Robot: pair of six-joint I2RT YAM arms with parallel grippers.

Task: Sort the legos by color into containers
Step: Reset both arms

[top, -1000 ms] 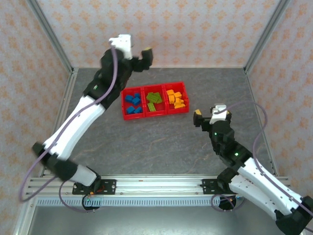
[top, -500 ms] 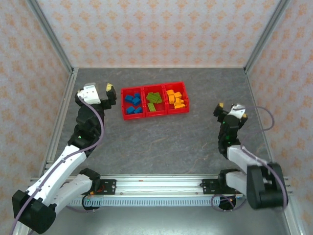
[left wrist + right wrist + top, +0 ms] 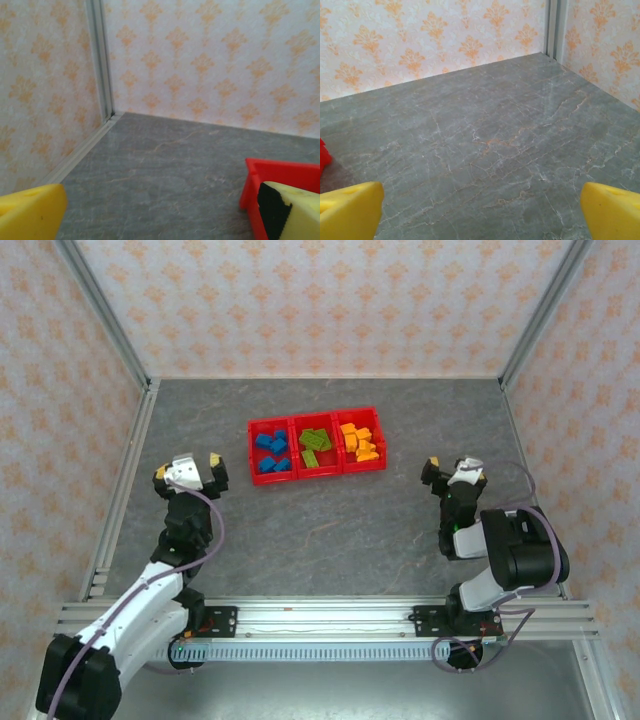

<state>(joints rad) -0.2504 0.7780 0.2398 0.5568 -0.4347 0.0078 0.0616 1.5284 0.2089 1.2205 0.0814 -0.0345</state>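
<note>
A grey marbled worktop (image 3: pixel 330 530) is lying between walls (image 3: pixel 320 300) carrying an orange floral pattern, metal posts (image 3: pixel 104 310) standing at the corners, a rail (image 3: pixel 320 615) running along its near edge.

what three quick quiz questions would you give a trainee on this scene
1. True or false: the left gripper and right gripper are both open and empty.
2. Which of the bins holds the green legos? A left, B middle, C right.
3. Fill in: the legos in the bin nearest the right gripper are ____.
Key: 1 true; 2 B; 3 orange legos.
</note>
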